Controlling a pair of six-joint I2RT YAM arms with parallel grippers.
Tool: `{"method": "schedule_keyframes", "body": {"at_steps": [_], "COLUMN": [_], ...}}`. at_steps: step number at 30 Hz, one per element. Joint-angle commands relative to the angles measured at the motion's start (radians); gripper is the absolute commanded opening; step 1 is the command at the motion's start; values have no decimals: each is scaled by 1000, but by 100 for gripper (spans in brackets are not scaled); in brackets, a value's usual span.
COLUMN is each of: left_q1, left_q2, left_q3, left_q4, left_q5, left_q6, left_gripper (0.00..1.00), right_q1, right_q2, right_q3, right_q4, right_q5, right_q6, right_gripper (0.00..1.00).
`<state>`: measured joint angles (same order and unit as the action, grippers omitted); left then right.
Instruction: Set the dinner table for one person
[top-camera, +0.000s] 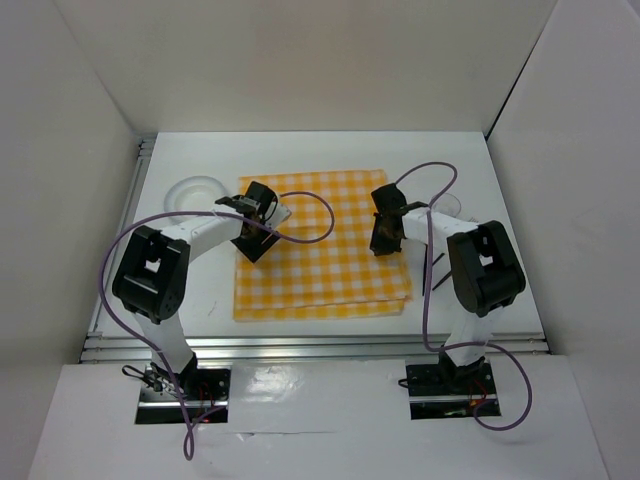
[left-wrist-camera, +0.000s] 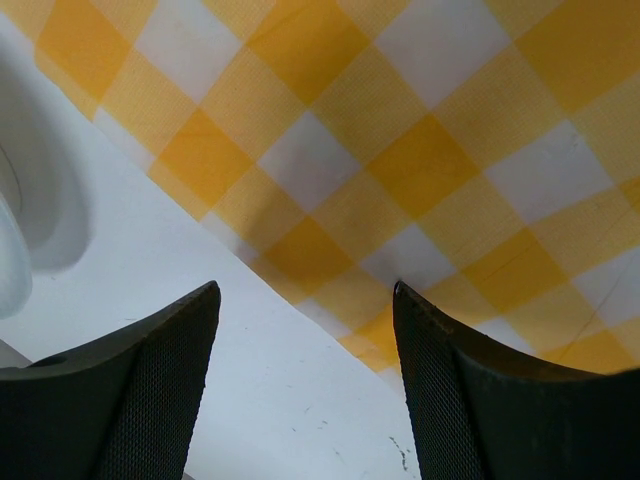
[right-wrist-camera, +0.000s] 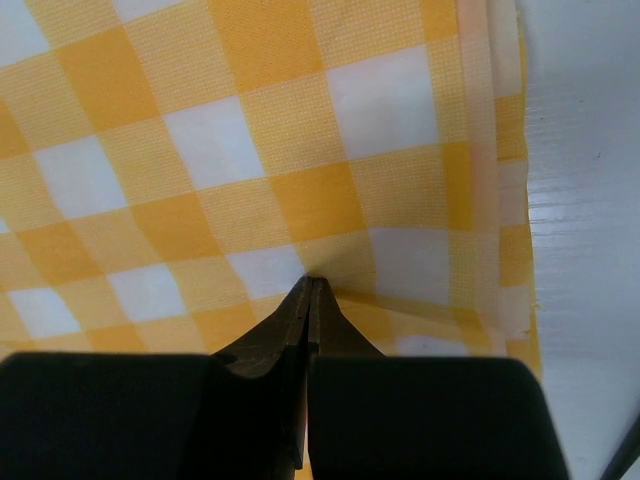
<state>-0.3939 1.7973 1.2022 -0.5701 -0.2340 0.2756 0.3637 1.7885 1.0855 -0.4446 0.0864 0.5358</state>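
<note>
The white table carries a yellow-and-white checked cloth at the centre of the frame. A white plate lies just beside its upper-left corner.

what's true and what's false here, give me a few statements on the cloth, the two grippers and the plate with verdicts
1. The right gripper is shut, pinching the cloth. True.
2. The left gripper is shut on the cloth. False: it is open over the cloth's edge and holds nothing.
3. The cloth is blue and white. False: it is yellow and white checked.
4. A white plate sits on the table by the cloth's far left corner. True.
</note>
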Motion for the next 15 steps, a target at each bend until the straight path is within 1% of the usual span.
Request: {"method": "schedule_keyframes", "body": {"at_steps": [1,3,7,11,13,14,15], "left_q1": [7,7,7,27,38,38,47], "left_q2": [5,17,7,7,-15,-53,-81], "left_q3": [-3,17,17,17,28,28,28], "left_q4": [24,24,24,39,39,39,39], "left_q5": [-22,-22,-22,-33,-21,-10,33], "left_q6": [-35,-35,-26,-26,-45,-55,-64], "left_gripper": [76,76,76,76,76,78,79], "right_q1": [3,3,3,3,3,3,12], "right_q2": [-46,-46,-24,-72,-81,-107,-118], "right_q3": [-18,-18,-18,-44,-53,-53,-32], "right_q4": [50,61,29,40,40,40,40], "right_q5": [-13,-13,-22,-51,-51,-51,-51], "right_q6": [36,36,56,92,92,92,92], "right_gripper": [0,0,0,0,0,0,0]}}
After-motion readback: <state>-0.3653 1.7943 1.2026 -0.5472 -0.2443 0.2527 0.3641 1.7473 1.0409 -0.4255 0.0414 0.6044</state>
